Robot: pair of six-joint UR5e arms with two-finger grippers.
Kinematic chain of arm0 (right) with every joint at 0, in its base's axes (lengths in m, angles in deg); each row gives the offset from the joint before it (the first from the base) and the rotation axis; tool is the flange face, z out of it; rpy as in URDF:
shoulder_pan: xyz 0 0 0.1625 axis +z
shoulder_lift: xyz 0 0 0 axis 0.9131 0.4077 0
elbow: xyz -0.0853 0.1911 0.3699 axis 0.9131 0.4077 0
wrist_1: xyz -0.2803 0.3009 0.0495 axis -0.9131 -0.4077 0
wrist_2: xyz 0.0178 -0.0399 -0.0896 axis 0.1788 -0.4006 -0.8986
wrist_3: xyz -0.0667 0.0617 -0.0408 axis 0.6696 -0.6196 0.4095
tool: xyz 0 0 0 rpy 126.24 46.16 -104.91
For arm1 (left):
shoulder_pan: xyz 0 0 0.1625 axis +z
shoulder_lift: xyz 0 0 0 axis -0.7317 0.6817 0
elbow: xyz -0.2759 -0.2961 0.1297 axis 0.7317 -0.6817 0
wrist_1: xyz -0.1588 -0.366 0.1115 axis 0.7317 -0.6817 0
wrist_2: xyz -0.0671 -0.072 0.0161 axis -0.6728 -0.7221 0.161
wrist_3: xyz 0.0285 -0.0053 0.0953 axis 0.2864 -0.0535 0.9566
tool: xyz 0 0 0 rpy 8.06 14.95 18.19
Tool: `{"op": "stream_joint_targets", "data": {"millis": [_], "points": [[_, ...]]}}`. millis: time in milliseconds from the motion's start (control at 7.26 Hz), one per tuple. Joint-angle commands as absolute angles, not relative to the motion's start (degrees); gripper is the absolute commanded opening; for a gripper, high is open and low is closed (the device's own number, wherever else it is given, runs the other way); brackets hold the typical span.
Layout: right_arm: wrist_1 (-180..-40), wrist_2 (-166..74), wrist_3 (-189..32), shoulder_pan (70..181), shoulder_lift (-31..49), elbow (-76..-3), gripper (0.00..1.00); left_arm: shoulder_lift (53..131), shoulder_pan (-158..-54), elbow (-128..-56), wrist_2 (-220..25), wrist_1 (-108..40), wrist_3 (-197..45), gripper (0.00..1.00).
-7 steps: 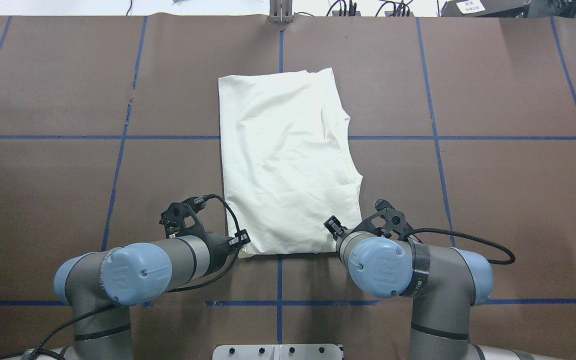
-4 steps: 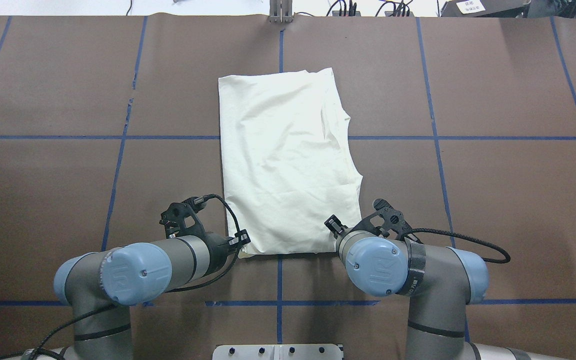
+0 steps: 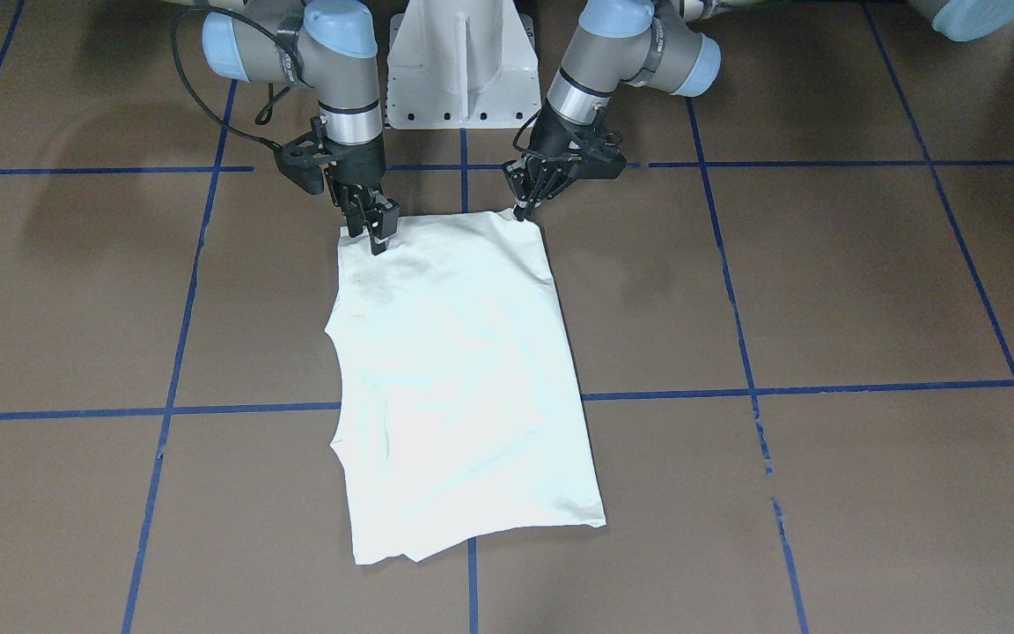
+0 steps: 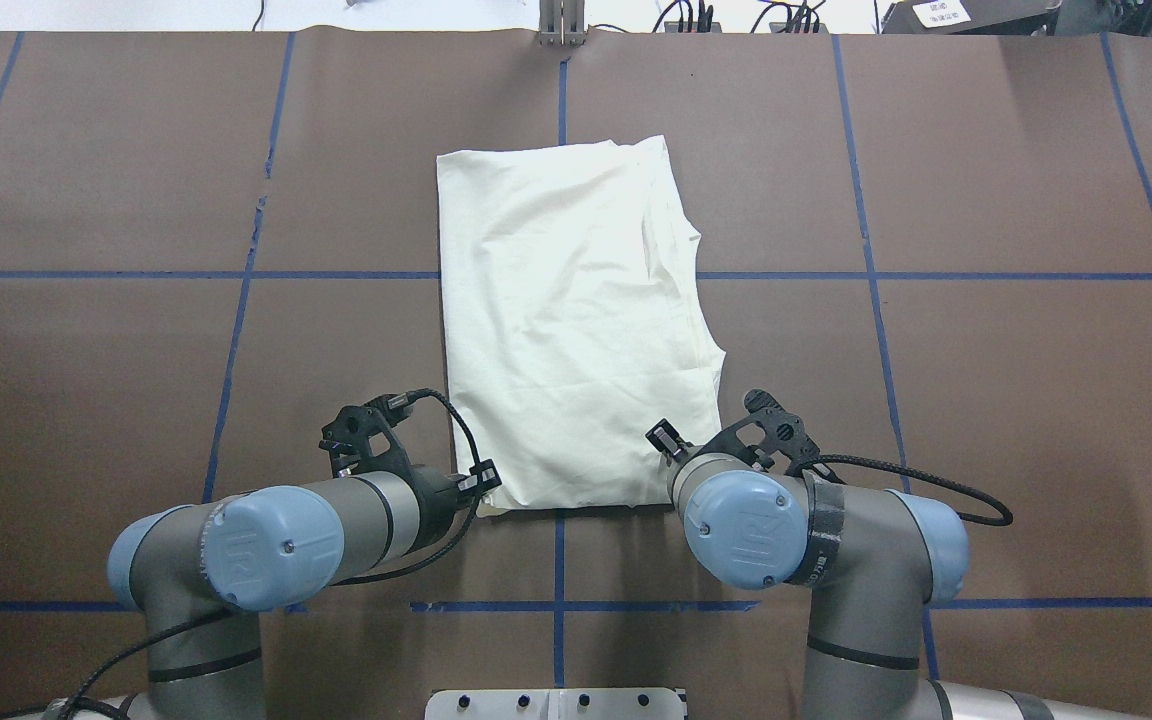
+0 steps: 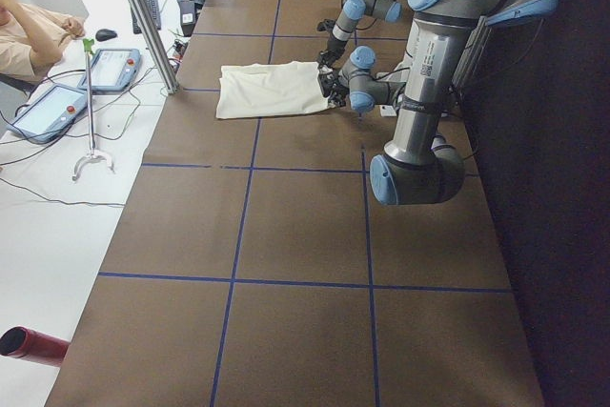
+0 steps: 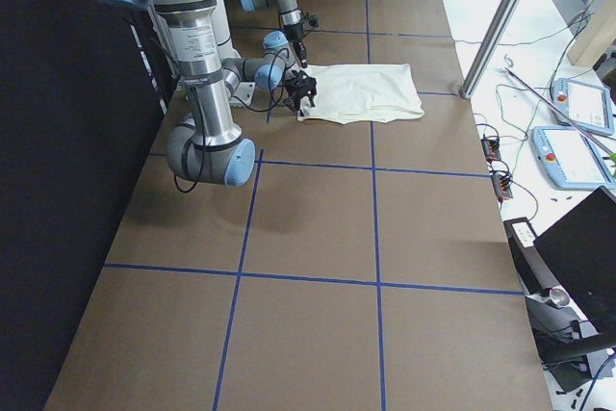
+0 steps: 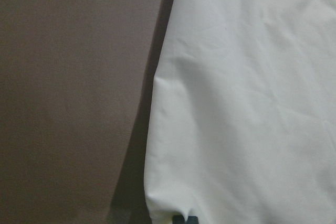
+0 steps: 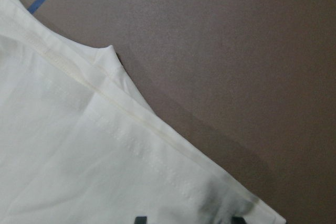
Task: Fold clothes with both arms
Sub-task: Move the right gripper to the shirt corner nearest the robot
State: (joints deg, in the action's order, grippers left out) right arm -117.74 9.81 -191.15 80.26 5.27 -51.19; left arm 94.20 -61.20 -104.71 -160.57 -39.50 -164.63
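The brown paper-covered bench carries the cream T-shirt, soft cloth folded into a long rectangle with its plain side up. It lies flat at the middle of the bench and runs away from the robot. Over the last second it has not shifted, and its outline and creases are the same.

The only change is in the silver-grey right arm with its light-blue joint caps. Its wrist has slid a little inward, toward the shirt's near right corner. The matching left arm has stayed where it was, at the near left corner.

The black right pincer stands tip-down on that corner. In its wrist view the fingertips are apart, with the hemmed edge lying between them and not yet gripped.

The black left pincer tapers to a point on the other near corner. Its fingertips show close together at the cloth's edge, so it seems clamped on the shirt.

So the right side looks to be settling its aim while the left waits with its corner in hand. Once the right closes, both near corners can be lifted together and carried to the far edge to halve the shirt. If it closes short of the hem, that corner may slip out and the fold will skew.
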Motion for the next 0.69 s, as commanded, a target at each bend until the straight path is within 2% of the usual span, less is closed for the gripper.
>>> {"op": "stream_joint_targets", "data": {"millis": [0, 138, 551], "points": [[-117.74, 9.17, -191.82, 80.79, 2.7, -48.97, 0.44, 94.2, -61.18, -104.71, -160.57, -39.5, -164.63, 0.0], [-117.74, 9.17, -192.52, 81.06, 2.52, -49.23, 0.0, 94.2, -61.18, -104.71, -160.57, -39.5, -164.63, 0.0], [-117.74, 9.17, -192.52, 81.15, 2.87, -49.76, 0.0, 94.37, -61.09, -104.71, -160.57, -39.5, -164.54, 0.0]]}}
